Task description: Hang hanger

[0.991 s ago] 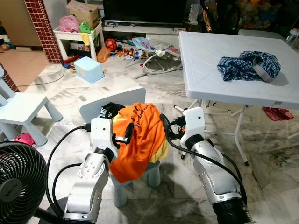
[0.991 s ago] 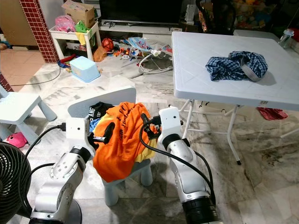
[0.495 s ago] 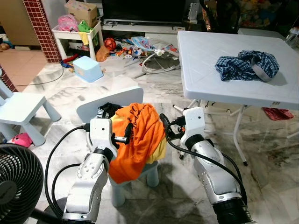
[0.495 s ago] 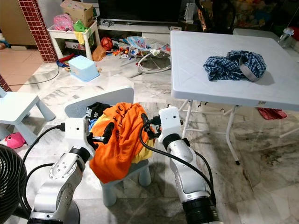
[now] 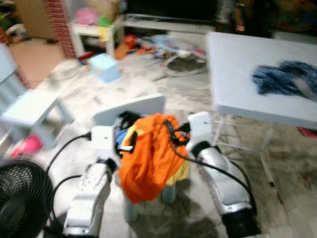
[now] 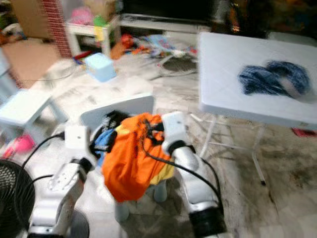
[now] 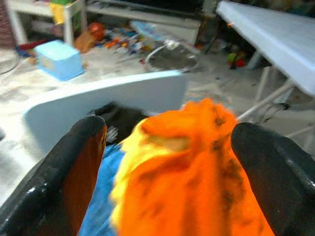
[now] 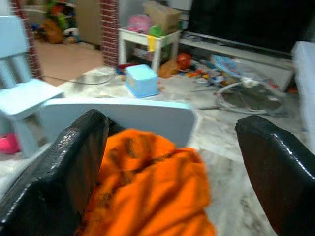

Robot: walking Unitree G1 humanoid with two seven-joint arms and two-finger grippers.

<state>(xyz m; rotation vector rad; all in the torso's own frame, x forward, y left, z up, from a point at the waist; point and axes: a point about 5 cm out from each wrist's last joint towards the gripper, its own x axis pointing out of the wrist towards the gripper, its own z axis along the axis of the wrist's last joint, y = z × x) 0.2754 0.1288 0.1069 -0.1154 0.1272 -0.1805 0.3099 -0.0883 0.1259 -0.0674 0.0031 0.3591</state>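
Left eye view blurred throughout. On a small pale-blue chair (image 5: 131,106): a heap of clothes, topped by an orange garment (image 5: 151,158) draped over the seat front and hanging down towards the floor. Beneath it, a black garment (image 5: 124,119) against the backrest, a bit of blue cloth (image 6: 101,141) on the robot's left side, a yellow piece (image 5: 181,171) peeking out on the right.

Left gripper (image 5: 128,147) raised at the left edge of the heap, just beside the orange garment, fingers (image 7: 74,162) spread wide apart, nothing between them but the view of the heap beyond. Right gripper (image 5: 173,136) raised at the heap's right edge, near the top of the orange garment, fingers (image 8: 74,167) likewise wide apart and clamped on nothing. Cannot tell whether either gripper touches the cloth. Black cables looping from both silver wrists.

Hanger: cannot tell where among the blurred clothes.

To the right, a white folding table (image 5: 237,74) with a crumpled blue checked cloth (image 5: 282,82) on top. At lower left, a black fan (image 5: 22,193). Further left, a second pale-blue chair (image 5: 29,106). Behind, on the marble floor, a light-blue box (image 5: 105,67) and scattered toys near a low white shelf.
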